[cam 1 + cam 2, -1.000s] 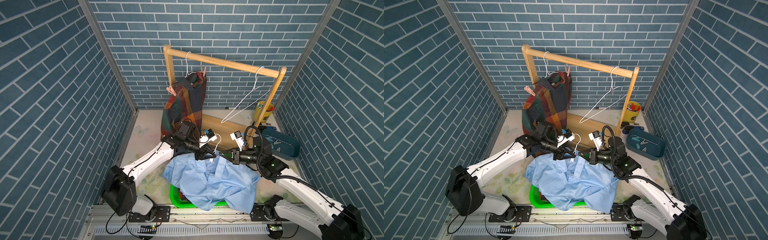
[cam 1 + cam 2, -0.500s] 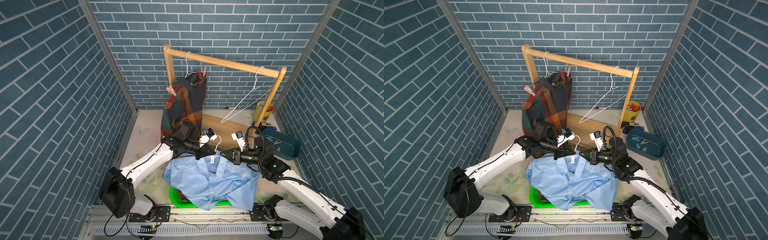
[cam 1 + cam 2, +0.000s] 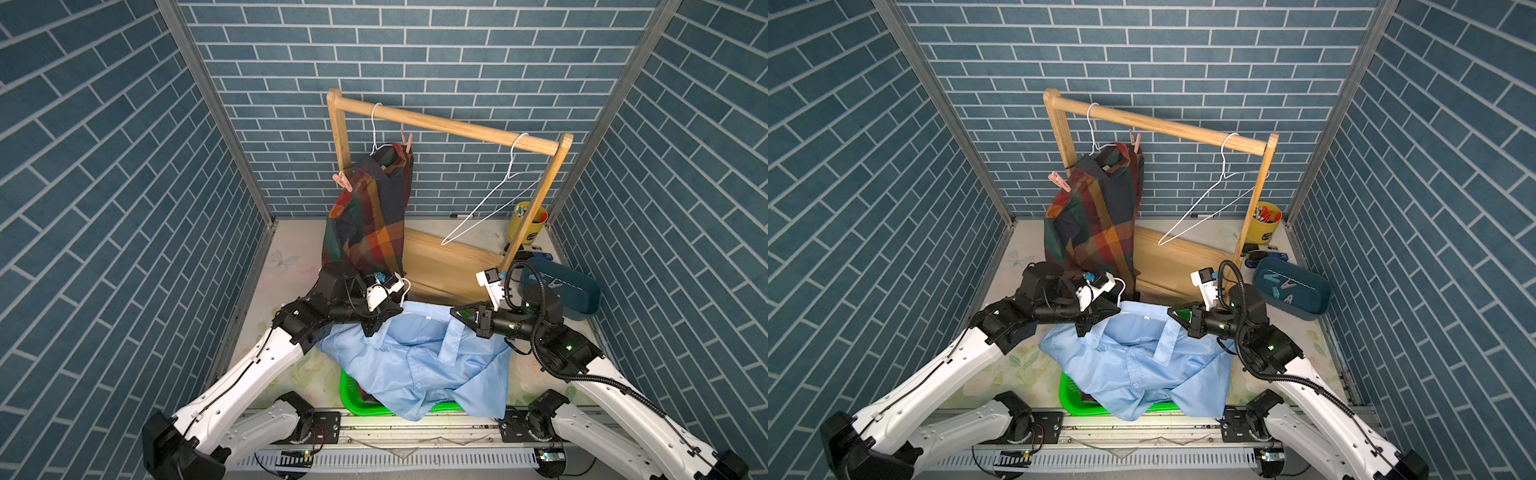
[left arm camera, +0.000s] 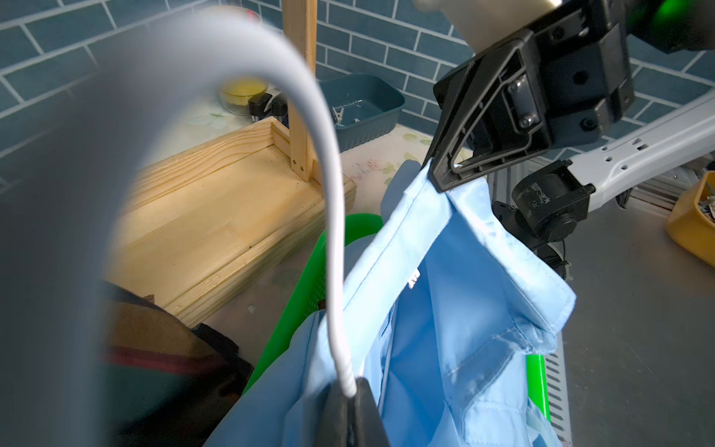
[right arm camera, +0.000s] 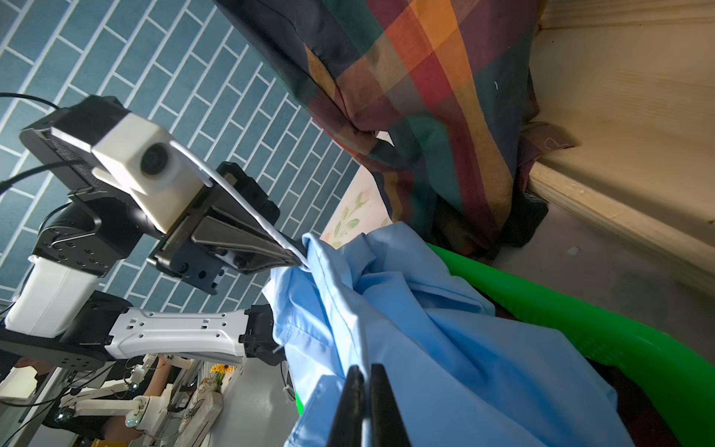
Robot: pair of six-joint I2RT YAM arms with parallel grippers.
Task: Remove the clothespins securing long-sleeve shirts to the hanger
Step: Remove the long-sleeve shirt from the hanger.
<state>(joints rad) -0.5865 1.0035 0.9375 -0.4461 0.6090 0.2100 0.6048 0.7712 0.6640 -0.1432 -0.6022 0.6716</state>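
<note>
A light blue shirt (image 3: 415, 361) (image 3: 1133, 365) hangs between my two grippers above a green basket (image 3: 353, 395). My left gripper (image 4: 350, 391) (image 3: 397, 311) is shut on the twisted neck of the shirt's white wire hanger (image 4: 334, 232). My right gripper (image 5: 365, 371) (image 3: 455, 311) is shut on the blue collar. A dark plaid shirt (image 3: 370, 220) (image 5: 425, 96) hangs on the wooden rack (image 3: 449, 126). Two pink clothespins (image 3: 343, 181) (image 3: 407, 141) pin it at the shoulders.
An empty white hanger (image 3: 494, 199) hangs at the rack's right end. A teal bin (image 3: 573, 291) holding loose clothespins (image 3: 1281, 286) sits at the right, a yellow cup (image 3: 528, 220) behind it. The rack's wooden base (image 3: 440, 266) lies just behind both grippers.
My left jaws have closed onto the hanger's neck. The blue shirt has sagged slightly and my left gripper has moved left, while my right has hardly moved.
</note>
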